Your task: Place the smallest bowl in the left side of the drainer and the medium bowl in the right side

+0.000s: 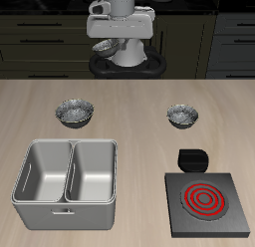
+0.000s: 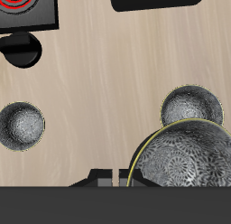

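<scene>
The smallest bowl (image 1: 181, 116) stands on the table behind the stove; it also shows in the wrist view (image 2: 22, 125). The medium bowl (image 1: 76, 113) stands behind the drainer (image 1: 70, 145) and shows in the wrist view too (image 2: 191, 107). The drainer is a light grey basin near the table's front edge, and both its compartments are empty. My gripper (image 1: 122, 50) hangs high at the table's back, close to the robot's base and far from both bowls. It holds a bowl.
The widest bowl (image 2: 180, 161) lies close under the wrist camera, beside the medium bowl; I can make it out at my gripper in the exterior view. A black stove with a red coil (image 1: 206, 201) (image 2: 27, 11) stands at the front, with a black knob-like piece (image 1: 191, 158) behind it.
</scene>
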